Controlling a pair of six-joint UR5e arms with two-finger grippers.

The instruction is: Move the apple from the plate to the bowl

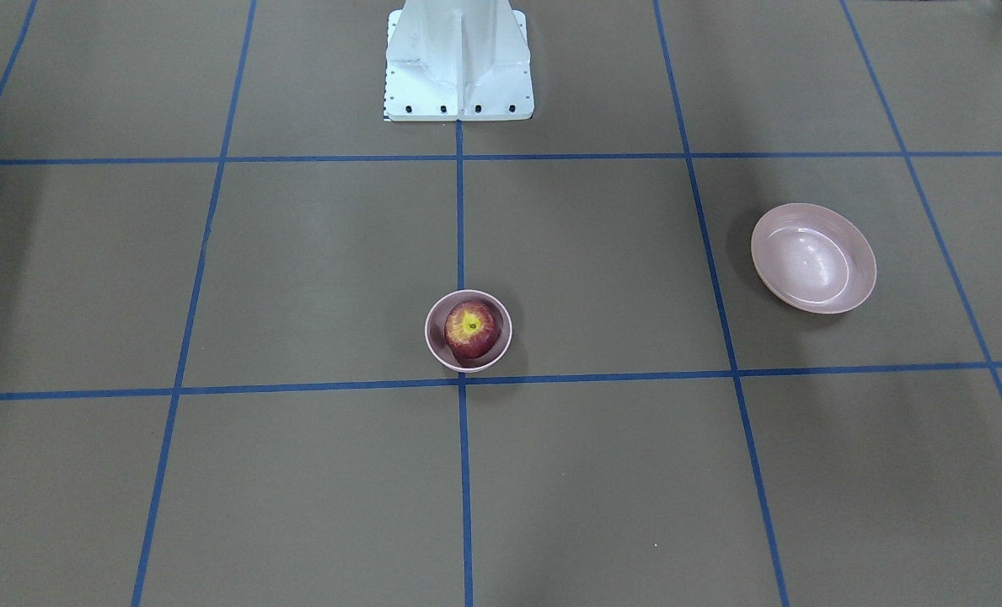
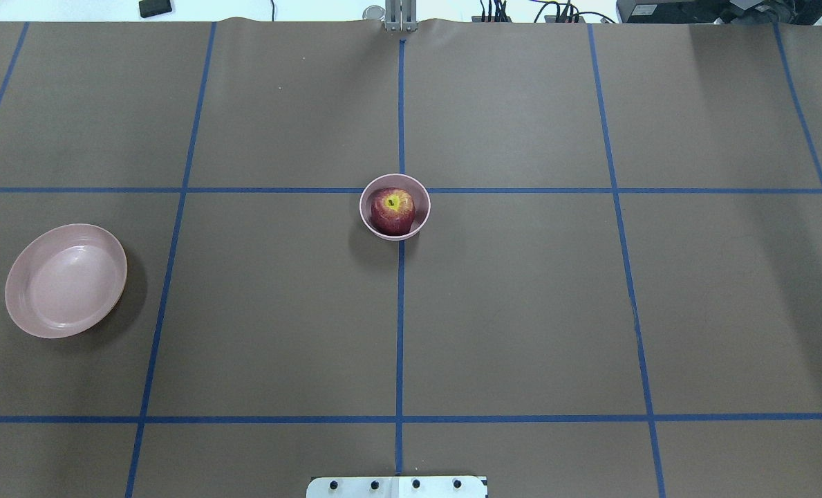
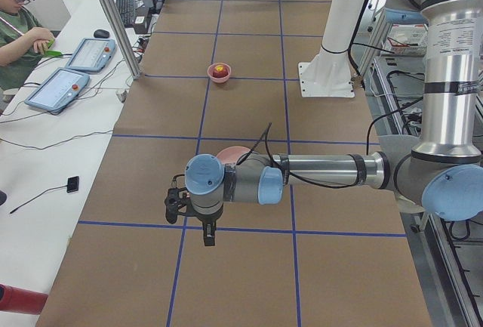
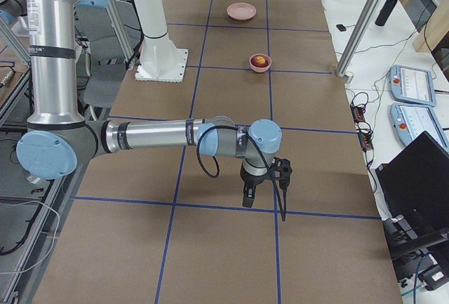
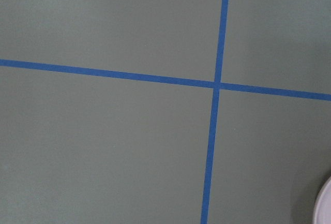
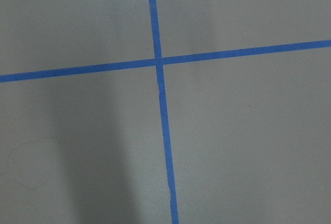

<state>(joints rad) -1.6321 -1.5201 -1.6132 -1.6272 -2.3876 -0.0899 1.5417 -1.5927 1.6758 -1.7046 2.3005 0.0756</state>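
The apple (image 2: 392,209) sits inside the bowl (image 2: 423,200), with its yellow spot facing up. The bowl stands in the middle of the table (image 2: 521,311), right where two blue lines (image 2: 400,332) cross. The plate (image 2: 65,280) has nothing on it. It lies well apart from the bowl, on the robot's left side.

Both arms hang well above the table, far from the bowl. The left end effector (image 3: 209,236) points down near the plate. The right end effector (image 4: 247,200) points down over bare table on the other side. Each one shows only from the side, so I cannot tell if it is open or closed. Neither seems to hold anything.

I think the job is done. The best thing now is to keep both arms away from the bowl. If an arm must move, it should go up first. That way it will not bump the bowl or tip the apple out.
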